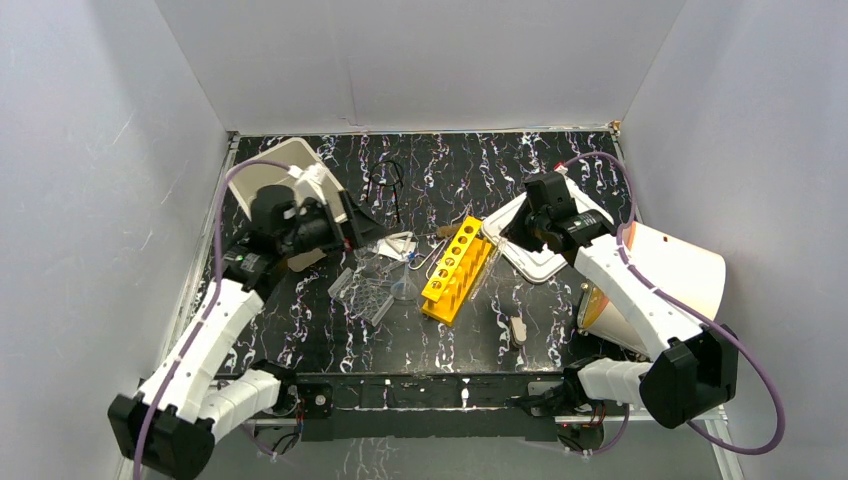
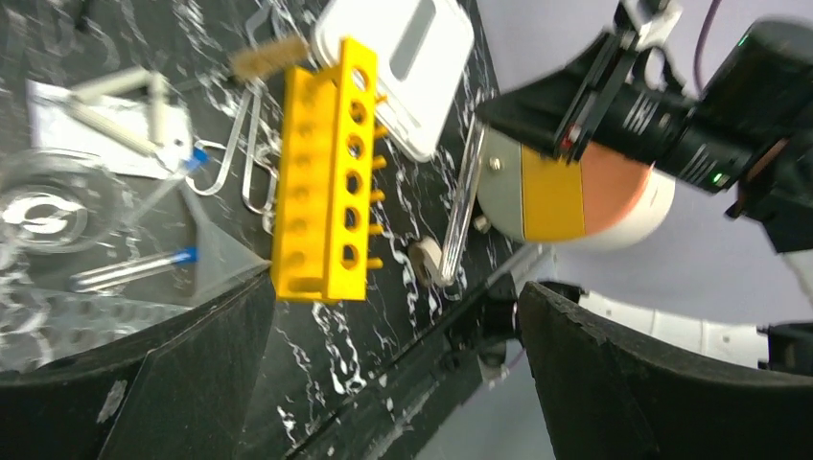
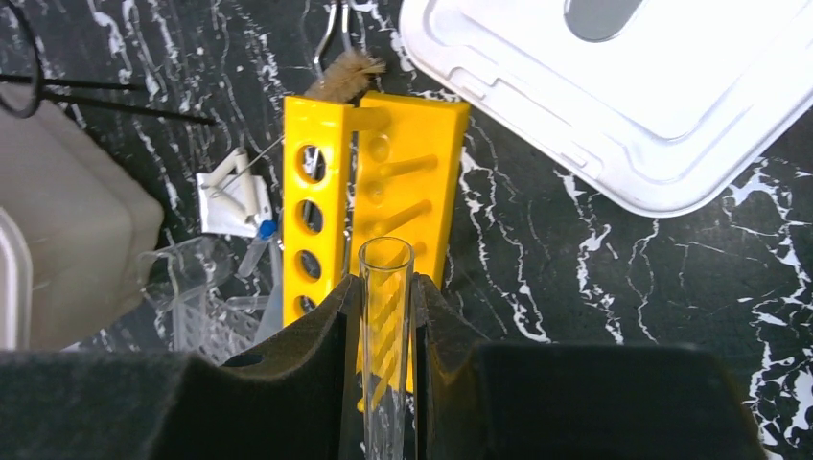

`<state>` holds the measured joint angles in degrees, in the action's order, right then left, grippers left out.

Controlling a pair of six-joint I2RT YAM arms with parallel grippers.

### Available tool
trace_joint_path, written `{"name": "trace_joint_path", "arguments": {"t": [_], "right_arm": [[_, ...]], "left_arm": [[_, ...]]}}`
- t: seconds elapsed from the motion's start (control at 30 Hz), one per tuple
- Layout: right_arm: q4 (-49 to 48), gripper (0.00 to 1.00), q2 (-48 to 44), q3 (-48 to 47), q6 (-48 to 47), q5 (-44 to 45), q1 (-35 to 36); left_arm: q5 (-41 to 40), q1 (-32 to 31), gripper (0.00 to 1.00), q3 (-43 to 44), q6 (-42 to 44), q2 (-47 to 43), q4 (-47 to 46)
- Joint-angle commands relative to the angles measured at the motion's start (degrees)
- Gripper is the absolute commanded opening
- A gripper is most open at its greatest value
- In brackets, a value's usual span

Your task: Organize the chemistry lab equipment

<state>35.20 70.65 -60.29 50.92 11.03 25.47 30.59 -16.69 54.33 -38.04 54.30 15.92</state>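
The yellow six-hole tube rack (image 1: pixel 458 268) lies mid-table; it also shows in the left wrist view (image 2: pixel 326 182) and the right wrist view (image 3: pixel 369 192). My right gripper (image 3: pixel 385 292) is shut on a clear test tube (image 3: pixel 384 257) and holds it just right of the rack; the tube also shows in the left wrist view (image 2: pixel 462 196). My left gripper (image 2: pixel 393 316) is open and empty, left of the rack near the clear ridged tray (image 1: pixel 365 293). A clear funnel (image 2: pixel 216 254), thin metal tools (image 2: pixel 244 172) and a black wire loop (image 1: pixel 385 185) lie around the rack.
The beige bin (image 1: pixel 285 165) stands at the back left, behind my left arm. Its white slotted lid (image 1: pixel 530 255) lies right of the rack, under my right gripper. The white cylinder with an orange face (image 1: pixel 660 290) lies at the right. A small cork (image 1: pixel 518 328) sits near the front edge.
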Motion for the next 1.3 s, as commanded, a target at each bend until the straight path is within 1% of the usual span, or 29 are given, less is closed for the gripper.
{"name": "trace_joint_path", "arguments": {"t": [0.0, 0.13, 0.23, 0.3, 0.4, 0.43, 0.5, 0.57, 0.67, 0.73, 0.77, 0.83, 0.93, 1.03, 1.1, 1.13, 1.17, 1.2, 1.27], "right_arm": [[0.62, 0.19, -1.87, -4.16, -0.81, -3.98, -0.25], [-1.02, 0.19, -2.19, -4.91, 1.62, -6.94, -0.42], [-2.93, 0.19, -2.28, -4.84, 3.47, -8.97, -0.49], [-3.64, 0.19, -2.15, -5.04, 3.82, -9.75, -0.49], [-4.61, 0.19, -2.27, -5.34, 4.34, -10.67, -0.64], [-4.77, 0.19, -2.20, -5.48, 4.59, -12.15, -0.68], [-4.96, 0.19, -1.98, -5.86, 5.16, -13.78, -0.77], [-5.49, 0.19, -1.73, -5.74, 5.98, -15.09, -0.85], [-6.11, 0.19, -1.10, -5.63, 7.00, -17.48, -1.03], [-6.28, 0.19, -0.67, -5.75, 7.17, -18.46, -1.10], [-6.28, 0.19, -0.49, -5.84, 7.20, -18.80, -1.17], [-6.21, 0.19, -0.17, -6.09, 7.03, -19.35, -1.29], [-5.87, 0.19, 0.42, -6.36, 6.49, -19.92, -1.40], [-6.12, 0.19, 0.74, -6.24, 5.99, -20.44, -1.47], [-6.02, 0.20, 0.86, -6.25, 5.21, -20.80, -1.56], [-5.96, 0.22, 1.01, -6.32, 4.65, -21.28, -1.68], [-5.94, 0.27, 1.22, -6.51, 3.82, -22.00, -1.86], [-5.82, 0.34, 1.43, -6.74, 2.82, -22.85, -2.11], [-6.01, 0.52, 1.56, -7.11, 0.34, -24.82, -2.49]], "left_arm": [[-3.45, -10.25, 0.98, 1.25, -1.73, 5.04, -4.88], [-7.55, -21.66, 0.98, 2.98, -4.17, 11.89, -9.26], [-8.31, -27.71, 0.98, 1.49, -6.79, 15.24, -17.04], [-8.50, -30.05, 0.98, 0.51, -8.93, 17.40, -21.23], [-9.13, -31.49, 0.98, 0.79, -10.93, 20.61, -23.57], [-9.27, -31.82, 0.96, 1.21, -11.37, 21.45, -23.80], [-8.12, -32.19, 0.89, 2.46, -11.67, 23.51, -24.09], [-6.69, -32.48, 0.77, 3.79, -11.74, 25.32, -24.12], [-6.13, -32.62, 0.63, 4.52, -11.75, 27.29, -24.06], [-6.15, -32.70, 0.56, 5.09, -11.48, 28.46, -24.04], [-6.07, -32.71, 0.51, 5.23, -11.38, 28.94, -24.06], [-5.75, -32.71, 0.40, 5.65, -10.81, 29.50, -23.82], [-5.33, -32.72, 0.28, 5.81, -9.93, 29.54, -23.66], [-4.79, -32.71, 0.12, 5.91, -7.29, 29.33, -23.25], [-4.94, -32.71, 0.04, 6.05, -5.71, 29.07, -22.25], [-4.73, -32.71, 0.01, 6.23, -4.75, 28.90, -21.88], [-4.60, -32.73, 0.00, 6.49, -3.73, 28.74, -21.16], [-4.80, -32.71, 0.00, 6.90, -2.85, 28.63, -20.02], [-4.50, -32.71, 0.00, 7.61, -1.07, 28.27, -18.83]]}}
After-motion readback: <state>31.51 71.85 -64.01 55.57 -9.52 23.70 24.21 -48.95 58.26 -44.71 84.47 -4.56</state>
